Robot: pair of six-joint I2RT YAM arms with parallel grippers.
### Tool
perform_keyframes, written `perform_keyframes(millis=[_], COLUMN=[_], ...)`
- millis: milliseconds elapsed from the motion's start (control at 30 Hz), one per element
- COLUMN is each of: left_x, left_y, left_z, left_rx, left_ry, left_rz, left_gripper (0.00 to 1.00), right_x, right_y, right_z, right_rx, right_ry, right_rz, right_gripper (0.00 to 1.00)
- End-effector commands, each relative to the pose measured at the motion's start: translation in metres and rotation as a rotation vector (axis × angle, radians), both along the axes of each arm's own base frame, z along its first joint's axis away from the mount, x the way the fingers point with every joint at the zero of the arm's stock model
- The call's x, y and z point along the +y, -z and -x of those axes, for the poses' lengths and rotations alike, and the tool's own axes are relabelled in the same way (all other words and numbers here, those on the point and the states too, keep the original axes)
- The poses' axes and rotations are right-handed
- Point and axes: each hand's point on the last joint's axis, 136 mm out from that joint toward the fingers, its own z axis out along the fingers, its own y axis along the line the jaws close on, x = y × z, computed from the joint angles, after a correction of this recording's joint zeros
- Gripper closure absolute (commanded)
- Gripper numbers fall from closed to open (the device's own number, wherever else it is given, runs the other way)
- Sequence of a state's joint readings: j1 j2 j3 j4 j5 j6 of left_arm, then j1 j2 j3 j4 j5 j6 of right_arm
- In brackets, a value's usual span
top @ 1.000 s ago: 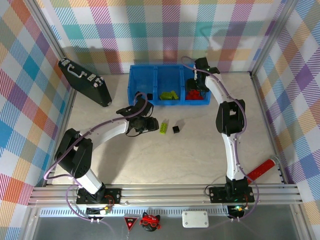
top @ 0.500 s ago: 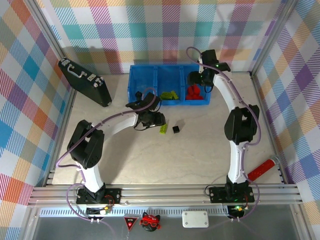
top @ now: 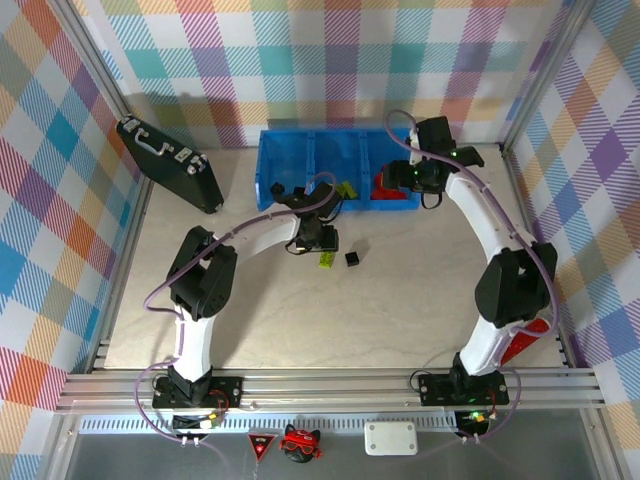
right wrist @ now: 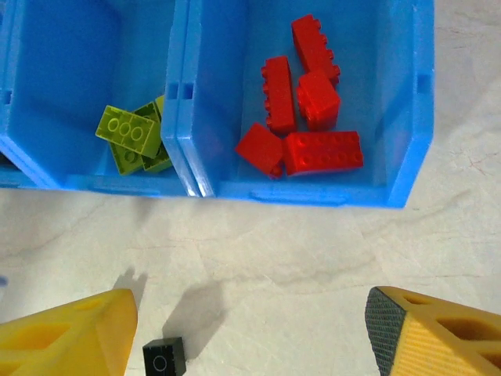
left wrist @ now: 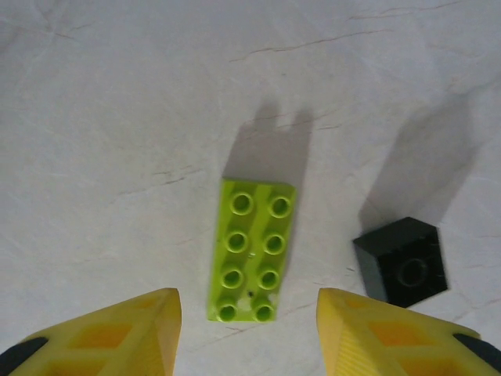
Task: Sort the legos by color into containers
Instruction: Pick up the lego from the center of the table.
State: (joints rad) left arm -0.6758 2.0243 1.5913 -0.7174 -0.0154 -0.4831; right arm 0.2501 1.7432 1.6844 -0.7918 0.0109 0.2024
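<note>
The left tool (top: 318, 238) sits low over the pale worktop (top: 300, 320), just in front of the blue tray (top: 310, 145), with its yellow jaws released and partly open. In the left wrist view a long lime green brick (left wrist: 253, 249) lies flat, studs up, in the gap ahead of the two fingertips, its near end about level with them and touching neither one. A small black brick (left wrist: 402, 261) lies just beside it on the right, apart from it and close to the right-hand finger. From above, these two loose pieces lie side by side on the worktop, a little in front of the tray's middle compartment. The right tool (top: 428, 180) hangs at the right end of the tray, near its front wall, jaws likewise released and with nothing between the fingers. Its wrist view looks down on the worktop before the tray, with the black brick at the bottom edge near the left finger. In that same view five red bricks (right wrist: 301, 102) lie heaped in the right compartment, several touching, and a few lime green bricks (right wrist: 133, 137) are piled against the divider wall in the middle compartment. The left arm crosses the front of the left compartment, so I cannot tell what lies inside it. A black briefcase (top: 170, 163) with silver latches lies tilted to the left, well apart from the tray
</note>
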Motion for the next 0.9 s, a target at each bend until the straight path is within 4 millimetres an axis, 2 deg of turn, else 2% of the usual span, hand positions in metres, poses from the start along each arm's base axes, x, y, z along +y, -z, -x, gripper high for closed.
perform_keyframes(millis=[0,467,867], left_x=[0.010,-0.021,-0.008], left_y=[0.005,0.030,0.047], left_z=[0.008,0.012,0.013], left_rx=[0.038,0.100,0.115], left_ry=[0.079,0.130,0.111], left_rz=[-0.122,-0.121,-0.213], left_gripper=[0.51,0.49,0.53], right_x=[-0.002,-0.013,-0.015], right_y=[-0.015,-0.018,-0.016], right_z=[0.009,0.037,0.045], right_rx=[-0.044,-0.043,-0.035], right_ry=[0.017,0.036,0.036], right_rz=[-0.018,-0.004,-0.001], right_gripper=[0.22,0.22,0.22])
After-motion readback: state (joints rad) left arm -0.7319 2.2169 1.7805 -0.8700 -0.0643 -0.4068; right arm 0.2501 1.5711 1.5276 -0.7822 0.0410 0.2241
